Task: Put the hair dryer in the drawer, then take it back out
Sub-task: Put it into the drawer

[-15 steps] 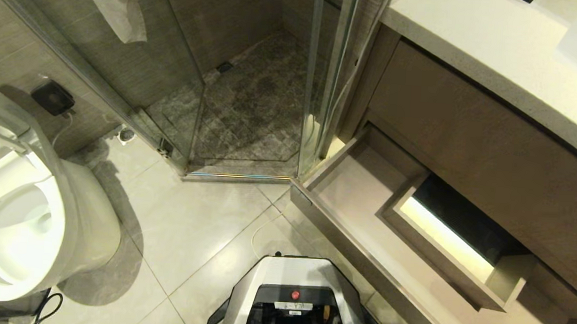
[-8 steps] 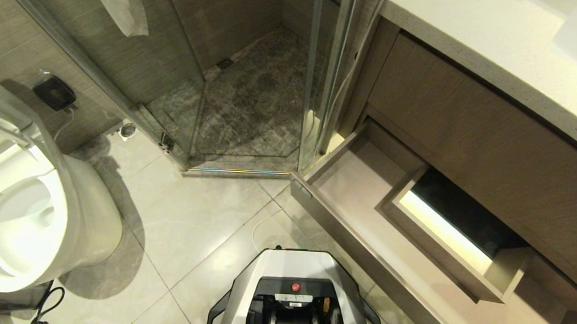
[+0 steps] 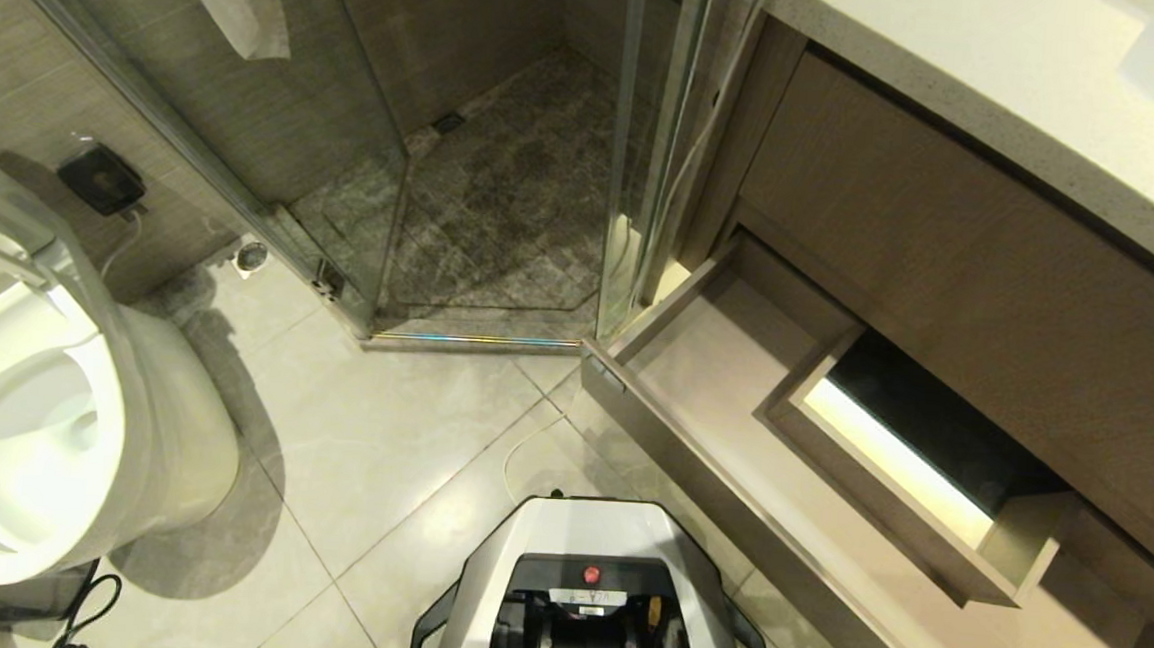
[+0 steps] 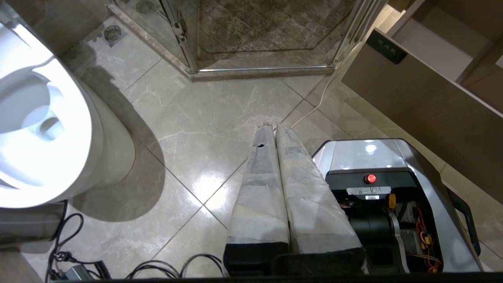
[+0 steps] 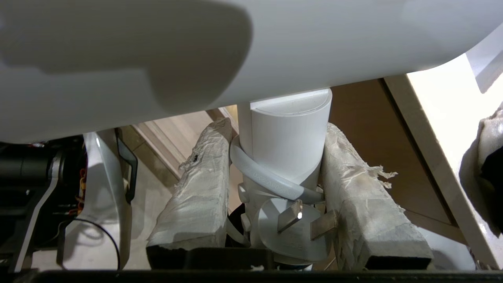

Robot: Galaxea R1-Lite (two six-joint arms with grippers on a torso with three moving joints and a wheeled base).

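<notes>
In the head view, the drawer (image 3: pixel 732 414) stands pulled out at the right of the frame, under the wood-grain panel (image 3: pixel 941 276) and the pale countertop (image 3: pixel 1001 100). Its pale floor is bare, with the boxed cut-out (image 3: pixel 889 463) in the right-middle. Neither arm shows here, and no hair dryer lies in the drawer. The robot's base (image 3: pixel 591 585) is at the bottom centre, and the toilet (image 3: pixel 39 431) at the left.

In the left wrist view, the left gripper (image 4: pixel 275 127) is in the centre, its padded fingers pressed together and holding nothing, above the floor tiles. The drawer's front fills the upper right.

In the right wrist view, the right gripper (image 5: pixel 275 157) clamps the handle of the hair dryer (image 5: pixel 289 133) between its two wrapped pads, in the centre. The white barrel fills the top of the frame. The cord (image 5: pixel 271 177) is looped around the handle and the plug (image 5: pixel 294 224) hangs at the bottom centre, just beside the pads.

I think the risks are these: the smooth handle could slip or turn in the pads; the loose plug or cord could catch on the drawer's front edge or the cut-out wall; and the long barrel could strike the panel above, because the head view does not show the dryer at all.
</notes>
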